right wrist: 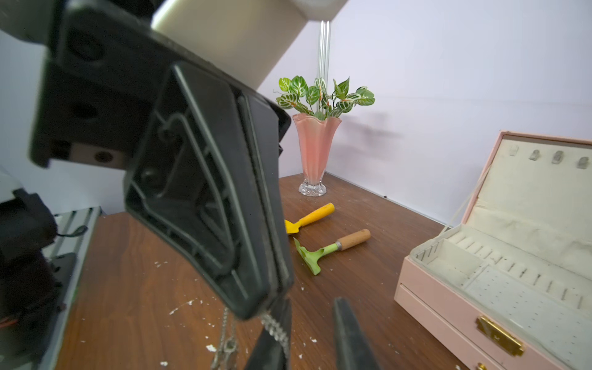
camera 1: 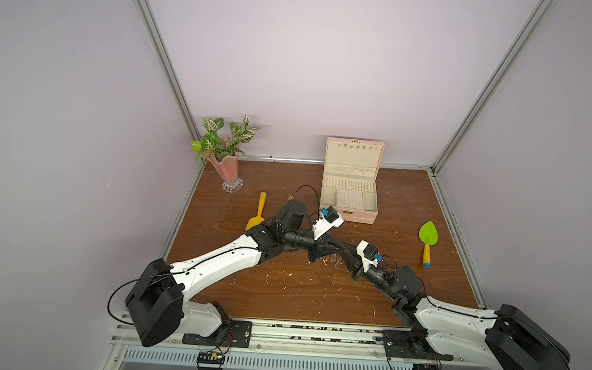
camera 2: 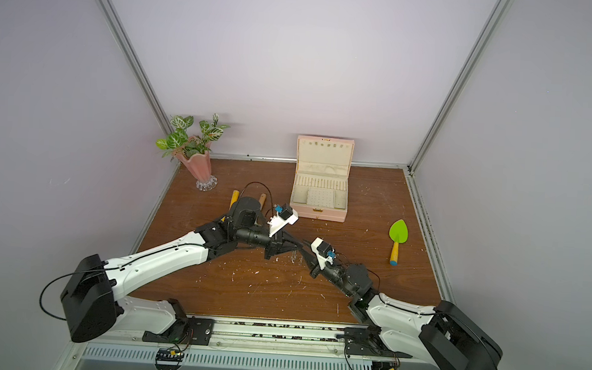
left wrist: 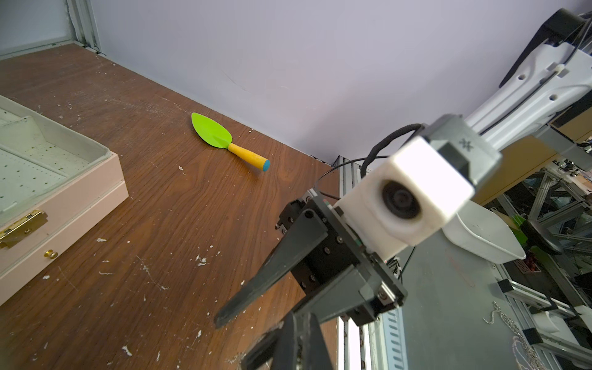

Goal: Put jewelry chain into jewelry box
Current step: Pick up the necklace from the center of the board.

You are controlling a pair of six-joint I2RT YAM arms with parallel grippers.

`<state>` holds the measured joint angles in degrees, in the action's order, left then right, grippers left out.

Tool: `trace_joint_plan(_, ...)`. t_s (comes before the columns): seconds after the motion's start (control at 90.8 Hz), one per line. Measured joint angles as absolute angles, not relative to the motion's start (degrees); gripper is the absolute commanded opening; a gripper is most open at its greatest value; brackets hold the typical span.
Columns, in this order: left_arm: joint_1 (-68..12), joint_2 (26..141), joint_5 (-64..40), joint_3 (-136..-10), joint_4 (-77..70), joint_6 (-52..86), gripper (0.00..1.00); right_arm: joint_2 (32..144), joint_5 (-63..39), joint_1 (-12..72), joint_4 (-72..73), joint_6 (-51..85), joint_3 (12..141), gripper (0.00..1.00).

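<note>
Brown wood-grain worktop. On it: open pink jewelry box at back centre. Pink vase with leaves in back left corner. Yellow scoop and green rake side by side near vase. Green trowel on right, well apart. Pale flecks scattered, mostly mid and front.

A pink fluted vase of green leaves stands at the far left corner of the brown surface. Nearer lie a yellow scoop and a wooden-handled green rake. A green-bladed trowel lies far right. Pale flecks dot the middle.
</note>
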<state>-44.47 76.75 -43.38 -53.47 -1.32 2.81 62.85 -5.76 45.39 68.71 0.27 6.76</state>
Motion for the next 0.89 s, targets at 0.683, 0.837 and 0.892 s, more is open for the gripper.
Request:
trace_joint_plan(0.683, -44.5, 76.2, -41.5, -51.0, -4.6, 3.9, 0.01, 60.6, -6.2, 45.5, 63.6, 1.1, 8.7, 0.0)
trace_joint_plan(0.837, -44.5, 76.2, -40.6, -50.7, -5.2, 4.0, 0.18, 60.6, -6.1, 45.5, 62.8, 1.4, 9.0, 0.0)
trace_joint_plan(0.892, -44.5, 75.9, -39.9, -50.3, -5.4, 3.7, 0.33, 60.4, -5.5, 45.5, 62.3, 1.4, 9.0, 0.0)
